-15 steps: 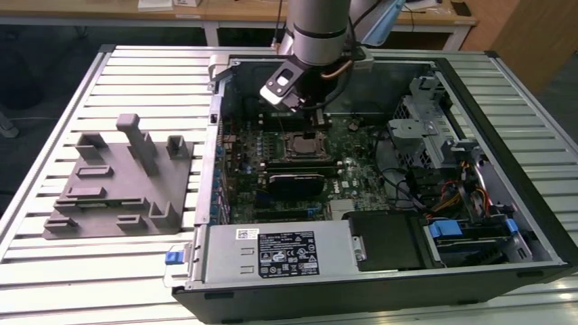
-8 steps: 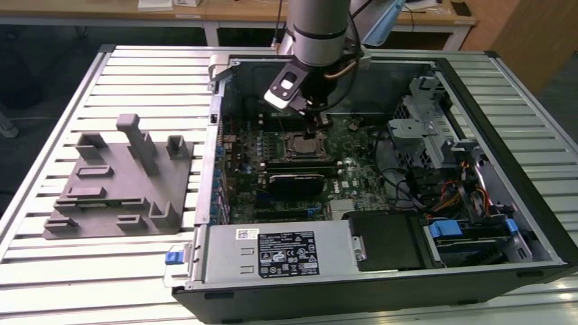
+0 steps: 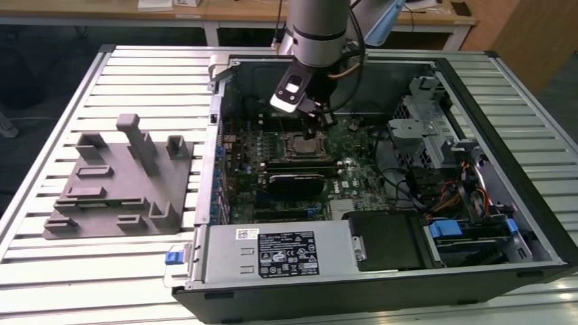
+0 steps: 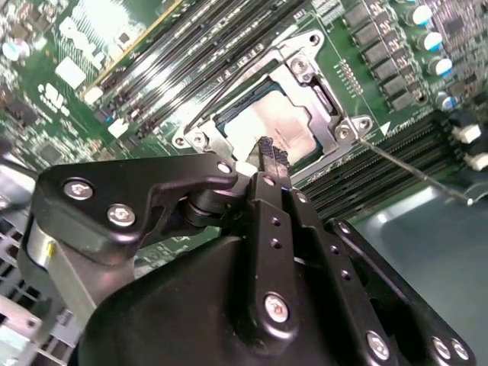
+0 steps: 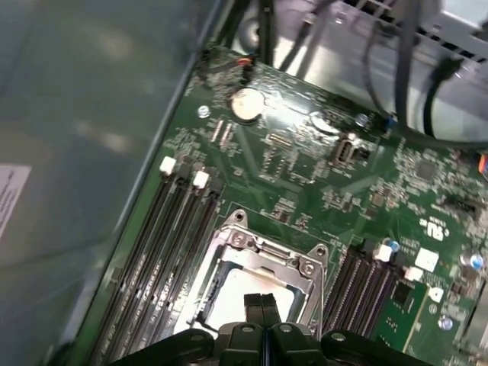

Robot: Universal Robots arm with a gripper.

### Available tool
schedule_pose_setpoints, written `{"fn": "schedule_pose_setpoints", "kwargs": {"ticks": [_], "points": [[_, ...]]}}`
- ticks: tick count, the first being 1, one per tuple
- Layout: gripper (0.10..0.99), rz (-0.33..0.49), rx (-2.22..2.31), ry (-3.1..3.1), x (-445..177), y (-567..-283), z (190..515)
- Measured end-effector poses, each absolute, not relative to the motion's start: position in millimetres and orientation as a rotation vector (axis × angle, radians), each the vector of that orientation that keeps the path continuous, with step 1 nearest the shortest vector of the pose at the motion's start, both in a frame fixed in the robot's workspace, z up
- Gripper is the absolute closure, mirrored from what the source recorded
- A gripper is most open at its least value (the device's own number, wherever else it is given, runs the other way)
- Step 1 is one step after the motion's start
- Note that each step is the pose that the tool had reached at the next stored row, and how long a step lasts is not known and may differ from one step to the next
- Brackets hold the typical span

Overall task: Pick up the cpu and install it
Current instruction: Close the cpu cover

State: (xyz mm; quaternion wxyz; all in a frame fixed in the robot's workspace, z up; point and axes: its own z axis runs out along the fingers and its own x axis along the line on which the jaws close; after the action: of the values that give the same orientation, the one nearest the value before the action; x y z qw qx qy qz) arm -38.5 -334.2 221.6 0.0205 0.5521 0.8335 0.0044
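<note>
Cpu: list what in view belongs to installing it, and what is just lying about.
Job in hand: cpu, in its socket; motherboard; gripper, shut, over the cpu.
Lying about: grey plastic fixture, on the slatted table beside the computer case; black module; power supply.

A big black and white label (image 3: 289, 252) sticks on the grey metal box (image 3: 226, 264) at the front of the computer case (image 3: 361, 299). A small white sticker (image 3: 246, 234) sits just beside it. Their words are too small to read. A white paper label (image 5: 11, 194) sticks on a grey wall (image 5: 76, 114). White letters and signs (image 5: 429, 229) are printed on the green board (image 5: 305, 175). A small white triangle (image 4: 385, 127) is printed near the cpu (image 4: 278, 126).
</note>
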Motion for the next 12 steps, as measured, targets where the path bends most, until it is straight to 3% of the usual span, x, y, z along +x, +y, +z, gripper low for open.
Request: {"fn": "schedule_pose_setpoints", "kwargs": {"ticks": [12], "points": [[0.980,0.021,1.422,2.757,-38.4,-334.3,219.9]]}}
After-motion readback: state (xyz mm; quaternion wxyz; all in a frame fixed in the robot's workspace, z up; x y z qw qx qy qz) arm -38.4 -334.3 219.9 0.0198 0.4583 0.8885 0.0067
